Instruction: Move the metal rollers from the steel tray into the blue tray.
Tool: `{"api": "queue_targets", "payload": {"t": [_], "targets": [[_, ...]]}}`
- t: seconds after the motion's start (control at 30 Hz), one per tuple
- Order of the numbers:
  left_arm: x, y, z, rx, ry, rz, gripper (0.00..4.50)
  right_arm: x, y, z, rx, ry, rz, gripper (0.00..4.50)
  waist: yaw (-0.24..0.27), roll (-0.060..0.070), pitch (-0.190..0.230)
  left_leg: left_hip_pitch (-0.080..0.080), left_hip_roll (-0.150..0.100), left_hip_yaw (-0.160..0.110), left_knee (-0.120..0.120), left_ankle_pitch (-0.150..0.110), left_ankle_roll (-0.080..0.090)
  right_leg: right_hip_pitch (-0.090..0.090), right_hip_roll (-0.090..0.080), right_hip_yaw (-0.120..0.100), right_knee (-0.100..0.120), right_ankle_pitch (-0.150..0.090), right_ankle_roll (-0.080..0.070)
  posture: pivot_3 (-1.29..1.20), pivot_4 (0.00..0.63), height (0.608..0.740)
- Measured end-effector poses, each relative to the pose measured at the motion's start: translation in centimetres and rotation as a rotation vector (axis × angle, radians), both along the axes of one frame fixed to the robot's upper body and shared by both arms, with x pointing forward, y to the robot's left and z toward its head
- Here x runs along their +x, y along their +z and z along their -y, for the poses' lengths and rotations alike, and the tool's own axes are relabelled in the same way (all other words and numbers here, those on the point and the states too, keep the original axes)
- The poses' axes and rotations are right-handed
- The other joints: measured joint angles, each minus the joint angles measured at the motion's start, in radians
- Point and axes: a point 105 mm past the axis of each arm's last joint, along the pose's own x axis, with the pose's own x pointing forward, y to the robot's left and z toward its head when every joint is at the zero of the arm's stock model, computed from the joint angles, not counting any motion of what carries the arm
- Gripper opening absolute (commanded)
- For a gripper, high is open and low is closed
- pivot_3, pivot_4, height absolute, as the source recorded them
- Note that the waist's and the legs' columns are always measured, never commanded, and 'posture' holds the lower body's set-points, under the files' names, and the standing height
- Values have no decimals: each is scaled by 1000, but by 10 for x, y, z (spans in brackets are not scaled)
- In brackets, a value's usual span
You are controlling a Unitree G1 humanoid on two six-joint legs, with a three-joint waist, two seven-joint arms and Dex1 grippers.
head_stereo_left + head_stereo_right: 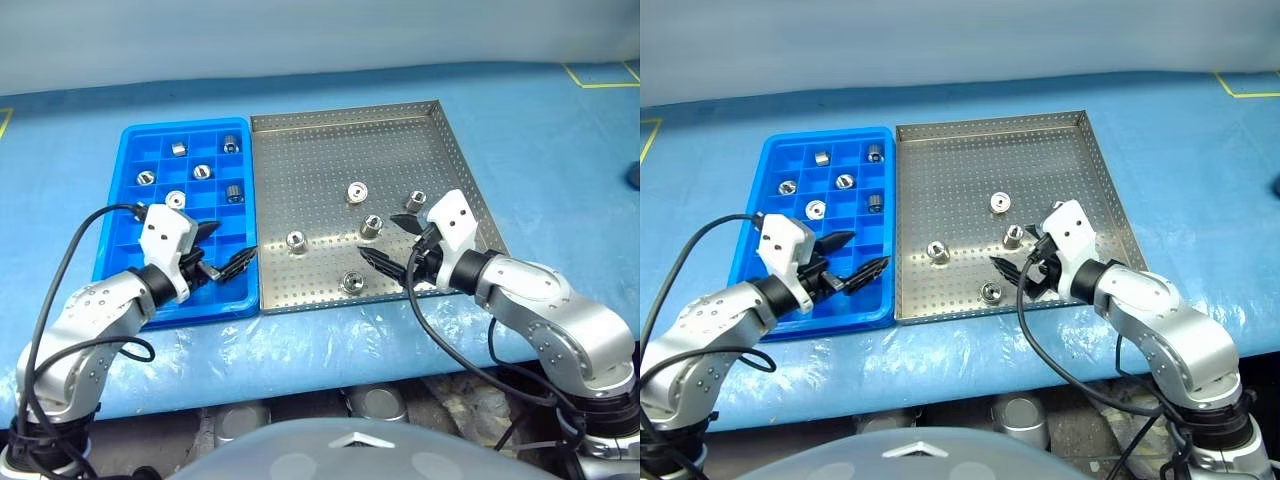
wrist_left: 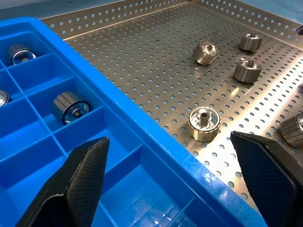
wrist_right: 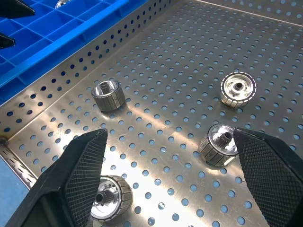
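Abutting the blue tray (image 1: 130, 160), the steel tray (image 1: 330, 150) holds scattered metal rollers (image 1: 356, 192).

A blue plastic sheet (image 1: 540, 120) covers the table, with yellow tape lines (image 1: 600, 80) at its far right corner and a pale wall (image 1: 300, 35) behind.

Blue tray (image 1: 128, 215) was bright blue w/ a square grid pattern, under the left gripper (image 1: 222, 250), whose fingers (image 2: 83, 177) were black w/ fine cross-hatch texture. Steel tray (image 1: 330, 140), beneath the right gripper (image 1: 392, 240), was grey w/ a regular dot pattern of perforations. Metal rollers (image 3: 238, 89) were shiny silver, ribbed round the sides. Table cover (image 1: 540, 130) was pale blue, w/ yellow tape lines (image 1: 600, 80) far from both grippers.
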Motion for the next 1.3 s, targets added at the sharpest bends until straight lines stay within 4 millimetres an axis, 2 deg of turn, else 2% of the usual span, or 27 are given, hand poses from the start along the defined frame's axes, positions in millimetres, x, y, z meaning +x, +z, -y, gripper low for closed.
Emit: {"api": "queue_targets", "payload": {"t": [0.37,1.1,1.3], "targets": [[-1,-3,-3,24,12,-4,4470,-1,-8,-1,-33,4,-22,4462,0,0,0,0,0,0,0,0,0,0,0,0,0,0,0,-98,150,740],[-1,-2,-1,22,-8,-2,4470,-1,-11,2,-57,-2,-27,4462,0,0,0,0,0,0,0,0,0,0,0,0,0,0,0,-106,150,740],[12,12,3,60,-82,45,4470,-1,-11,2,-64,-4,-23,4462,4,0,0,0,0,0,1,0,0,0,0,0,1,0,0,-95,150,740]]}}
